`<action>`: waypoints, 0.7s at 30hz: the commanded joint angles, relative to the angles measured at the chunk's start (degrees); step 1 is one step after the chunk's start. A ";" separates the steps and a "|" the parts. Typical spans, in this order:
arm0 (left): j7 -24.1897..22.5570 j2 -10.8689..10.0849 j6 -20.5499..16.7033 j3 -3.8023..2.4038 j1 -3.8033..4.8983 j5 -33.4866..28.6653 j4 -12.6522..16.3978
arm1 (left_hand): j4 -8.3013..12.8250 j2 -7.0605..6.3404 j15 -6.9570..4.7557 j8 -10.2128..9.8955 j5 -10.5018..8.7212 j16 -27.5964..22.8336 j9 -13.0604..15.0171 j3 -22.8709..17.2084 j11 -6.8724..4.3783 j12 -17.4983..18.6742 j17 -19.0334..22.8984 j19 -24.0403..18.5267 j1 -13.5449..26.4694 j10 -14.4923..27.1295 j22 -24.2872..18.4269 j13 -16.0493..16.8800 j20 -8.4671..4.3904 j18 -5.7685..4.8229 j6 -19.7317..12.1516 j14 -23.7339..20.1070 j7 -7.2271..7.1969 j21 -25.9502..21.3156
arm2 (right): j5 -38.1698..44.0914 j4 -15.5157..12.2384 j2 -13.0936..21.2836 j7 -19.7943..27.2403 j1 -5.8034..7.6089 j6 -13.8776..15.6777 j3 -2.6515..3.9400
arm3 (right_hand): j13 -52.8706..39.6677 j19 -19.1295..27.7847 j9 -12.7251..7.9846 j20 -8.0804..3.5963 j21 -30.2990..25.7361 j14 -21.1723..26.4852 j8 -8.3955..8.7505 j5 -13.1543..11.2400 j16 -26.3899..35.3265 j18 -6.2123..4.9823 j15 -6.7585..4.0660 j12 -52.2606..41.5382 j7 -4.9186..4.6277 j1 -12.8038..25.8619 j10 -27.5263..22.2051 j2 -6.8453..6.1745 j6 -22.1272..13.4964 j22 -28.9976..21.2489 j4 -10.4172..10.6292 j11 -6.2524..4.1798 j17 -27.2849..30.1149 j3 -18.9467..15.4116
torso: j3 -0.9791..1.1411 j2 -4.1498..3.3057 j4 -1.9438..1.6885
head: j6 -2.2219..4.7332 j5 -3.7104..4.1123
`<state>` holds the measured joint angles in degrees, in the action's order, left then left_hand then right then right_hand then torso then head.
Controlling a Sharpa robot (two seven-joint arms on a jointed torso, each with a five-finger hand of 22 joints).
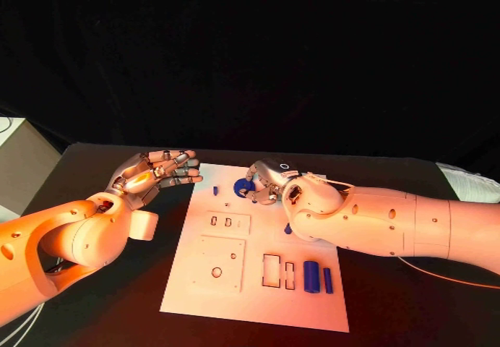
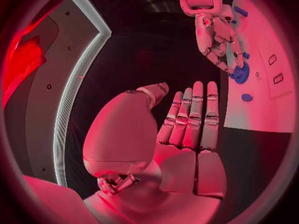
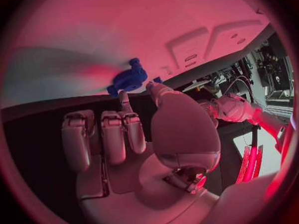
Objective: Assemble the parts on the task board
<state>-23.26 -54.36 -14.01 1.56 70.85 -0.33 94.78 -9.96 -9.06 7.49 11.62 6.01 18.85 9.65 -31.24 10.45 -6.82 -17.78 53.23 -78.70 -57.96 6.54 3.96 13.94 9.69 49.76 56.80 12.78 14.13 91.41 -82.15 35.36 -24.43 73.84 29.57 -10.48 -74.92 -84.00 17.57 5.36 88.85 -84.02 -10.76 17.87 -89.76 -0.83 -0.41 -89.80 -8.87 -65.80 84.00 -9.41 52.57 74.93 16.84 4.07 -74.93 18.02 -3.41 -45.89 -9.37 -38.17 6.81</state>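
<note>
The white task board lies in the middle of the black table. At its far end my right hand pinches a blue round part between thumb and one finger, the other fingers curled in. The same part sits against the board ahead of that hand. My left hand hovers at the board's far left corner, fingers straight and together, holding nothing. A small blue peg stands near it. Two blue cylinders lie at the near right. Another blue piece peeks from under my right arm.
Rectangular plates with slots and a round hole sit on the board's left half, and narrow open slots lie beside the cylinders. A pale box stands off the table's left edge. A thin cable runs at the right.
</note>
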 commanded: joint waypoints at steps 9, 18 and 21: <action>-0.09 0.02 0.64 -0.04 0.04 -0.14 0.26 | 0.14 0.09 -0.01 -0.26 -0.30 0.35 -0.11 -0.26 -0.09 0.32 -0.09 -0.34 0.22 -0.38 -0.07 0.01 -0.03 0.74 -0.19 -0.37 0.92 0.24 | -1.92 -0.07 0.13 0.08 -0.18 -3.96 -0.16 | -15.06 -5.42 -0.20 0.73 0.11 -5.98 0.61 1.61 -0.24 0.52 0.71 -0.18 -0.44 0.43 5.99 0.02 -0.58 14.04 -0.23 0.50 -15.07 0.29 | -0.04 -0.03 0.01 | 0.08 0.09; -0.09 -0.08 0.58 -0.04 0.04 -0.14 0.25 | 0.15 0.08 0.00 -0.26 -0.30 0.35 -0.11 -0.27 -0.09 0.33 -0.10 -0.35 0.22 -0.37 -0.07 0.01 -0.02 0.74 -0.20 -0.39 0.92 0.24 | -1.78 -1.98 1.72 -0.19 -0.18 -3.05 -0.16 | -15.08 -5.43 -0.19 0.75 0.11 -5.98 0.61 1.77 -0.24 0.52 0.73 -0.20 -0.45 0.44 6.00 0.03 -0.52 14.04 -0.21 0.51 -15.07 0.35 | 0.02 0.01 0.07 | 0.18 0.00; -0.10 -0.11 0.58 -0.04 0.03 -0.14 0.24 | 0.15 0.08 0.00 -0.26 -0.30 0.35 -0.11 -0.27 -0.09 0.33 -0.10 -0.35 0.22 -0.37 -0.07 0.01 -0.02 0.74 -0.20 -0.39 0.92 0.24 | -2.14 -3.19 2.93 -0.22 -0.18 -1.85 -0.15 | -15.08 -5.39 -0.16 0.78 0.04 -5.98 0.59 2.06 -0.24 0.50 0.75 -0.20 -0.45 0.47 6.00 0.11 -0.36 13.97 -0.20 0.52 -15.07 0.52 | 0.02 0.06 0.14 | 0.25 -0.05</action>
<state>-23.08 -54.51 -14.05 1.56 70.85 -0.33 94.89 -9.96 -9.06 7.49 11.62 6.01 18.85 9.61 -31.24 10.45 -6.82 -17.83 53.23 -78.70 -57.96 6.54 3.96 13.94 9.69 49.76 56.80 12.78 14.13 89.68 -85.00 38.04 -24.55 73.79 28.14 -10.57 -74.94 -84.01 17.41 5.77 88.85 -84.02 -10.20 19.69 -89.76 -0.83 -0.01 -89.80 -9.20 -65.75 84.00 -9.35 52.22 74.91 16.67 4.07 -74.92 18.19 -3.41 -45.90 -9.31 -37.99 6.81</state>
